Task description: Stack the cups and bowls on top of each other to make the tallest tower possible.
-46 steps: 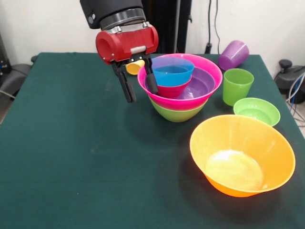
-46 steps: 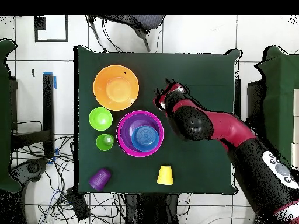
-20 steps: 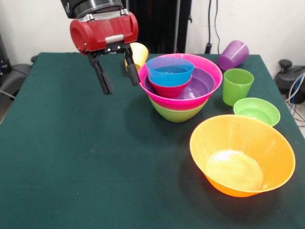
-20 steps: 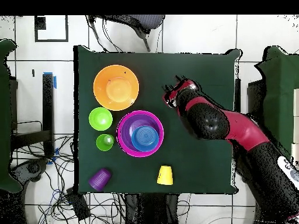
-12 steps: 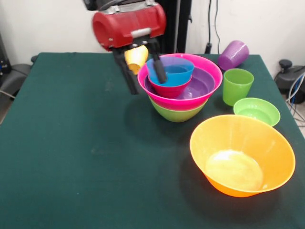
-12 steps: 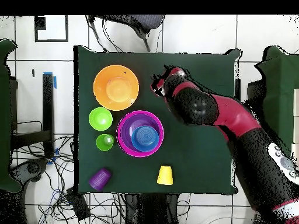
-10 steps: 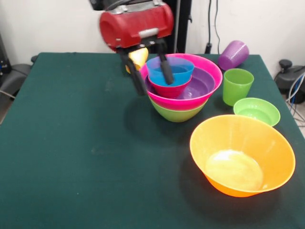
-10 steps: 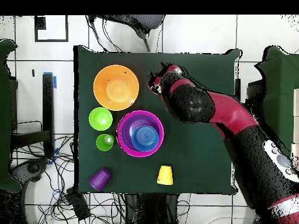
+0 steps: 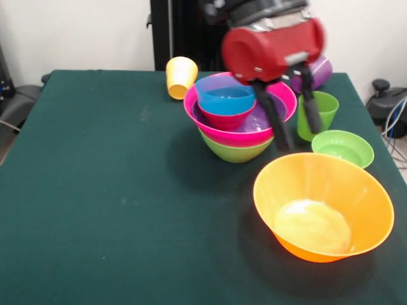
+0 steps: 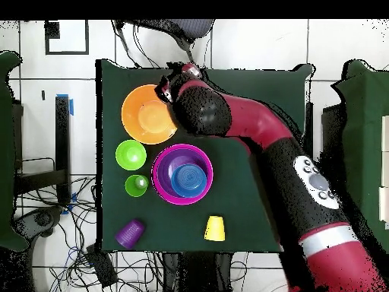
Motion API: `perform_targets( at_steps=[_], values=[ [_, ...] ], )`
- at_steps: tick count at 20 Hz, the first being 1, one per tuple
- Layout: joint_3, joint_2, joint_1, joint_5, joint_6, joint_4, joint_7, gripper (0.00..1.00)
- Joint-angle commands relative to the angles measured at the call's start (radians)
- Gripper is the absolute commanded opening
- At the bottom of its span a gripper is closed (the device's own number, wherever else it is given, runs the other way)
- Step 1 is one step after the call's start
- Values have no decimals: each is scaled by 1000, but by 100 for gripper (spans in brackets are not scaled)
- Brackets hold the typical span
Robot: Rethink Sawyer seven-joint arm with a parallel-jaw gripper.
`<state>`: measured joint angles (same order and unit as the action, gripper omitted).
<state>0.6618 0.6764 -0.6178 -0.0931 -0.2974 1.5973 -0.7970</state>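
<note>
I see claw spread open, empty, high up by glossy orange bowl's near-left side. Tower of nested round bowls sits mid worktop, yellow tapered cup just behind and left of it.

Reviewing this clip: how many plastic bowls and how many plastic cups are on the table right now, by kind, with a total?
Bowls: 7, namely orange, light green, and four nested over the green base: green, pink, purple, red, blue makes 7.
Bowls: 7
Cups: 3, yellow, green, purple
Total: 10
</note>
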Motion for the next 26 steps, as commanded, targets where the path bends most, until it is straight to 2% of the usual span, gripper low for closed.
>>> perform_targets(
  at_steps=[1, 4, 8, 15, 23, 26],
  values=[
    [-207, -105, 100, 19, -51, -140, -260, 100],
    [-281, -114, 151, 4, -35, -179, -287, 100],
    [-351, -111, 187, -29, -93, -201, -279, 100],
    [-297, -73, 123, -52, -53, -128, -218, 100],
    [-368, -89, 177, -74, 0, -146, -247, 100],
    [-337, -95, 157, -75, 51, -100, -245, 100]
  ],
)
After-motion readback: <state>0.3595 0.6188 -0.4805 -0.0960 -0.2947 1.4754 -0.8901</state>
